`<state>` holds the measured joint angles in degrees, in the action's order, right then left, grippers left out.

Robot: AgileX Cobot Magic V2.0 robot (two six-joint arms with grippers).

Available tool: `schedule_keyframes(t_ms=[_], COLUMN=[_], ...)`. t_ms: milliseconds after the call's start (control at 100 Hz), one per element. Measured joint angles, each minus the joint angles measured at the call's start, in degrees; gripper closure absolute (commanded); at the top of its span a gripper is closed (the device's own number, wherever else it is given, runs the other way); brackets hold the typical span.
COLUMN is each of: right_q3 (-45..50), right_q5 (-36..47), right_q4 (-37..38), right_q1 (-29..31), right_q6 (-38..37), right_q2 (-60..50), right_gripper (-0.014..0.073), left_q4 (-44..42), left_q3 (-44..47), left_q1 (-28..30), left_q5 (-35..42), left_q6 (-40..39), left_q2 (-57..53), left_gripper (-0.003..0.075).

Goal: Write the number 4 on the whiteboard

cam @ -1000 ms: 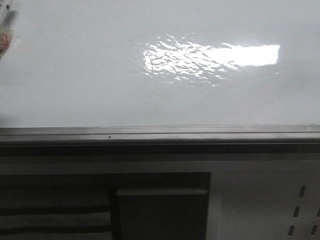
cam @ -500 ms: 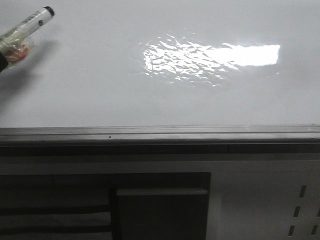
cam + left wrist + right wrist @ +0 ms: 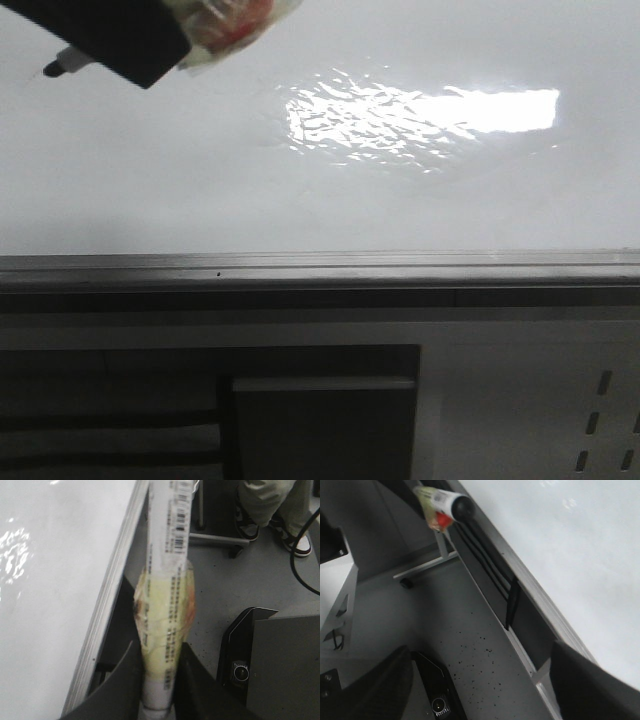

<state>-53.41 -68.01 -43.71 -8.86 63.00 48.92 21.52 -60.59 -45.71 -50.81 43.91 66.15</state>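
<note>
The large white whiteboard (image 3: 330,190) looks glossy and smooth, with a rippled bright glare patch (image 3: 420,115). Below that patch runs its brushed grey metal bottom rail (image 3: 320,268). The white plastic marker barrel (image 3: 167,535) carries a printed paper label and crinkled, shiny yellowish tape wrapping (image 3: 162,625). The left tool's dark fingers (image 3: 120,690) look matt.

A barcode (image 3: 179,510) and lines of small print run along the white marker (image 3: 167,555) barrel beside the whiteboard (image 3: 55,580), too blurred to read. No writing shows on the board itself.
</note>
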Motion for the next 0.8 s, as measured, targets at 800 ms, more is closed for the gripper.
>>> schedule_keyframes(t_ms=[800], right_q3=[-4.4], right_q5=[7.0], right_q4=[-0.8], right_q1=[-14.7], right_q6=[4.9], right_q2=[12.6], right_gripper=[0.0221], left_q4=[-0.6], left_q3=[-6.8], left_q1=[-8.3], left_q5=[0.1], left_q6=[2.0], left_q2=[8.4], left_gripper=[0.0741])
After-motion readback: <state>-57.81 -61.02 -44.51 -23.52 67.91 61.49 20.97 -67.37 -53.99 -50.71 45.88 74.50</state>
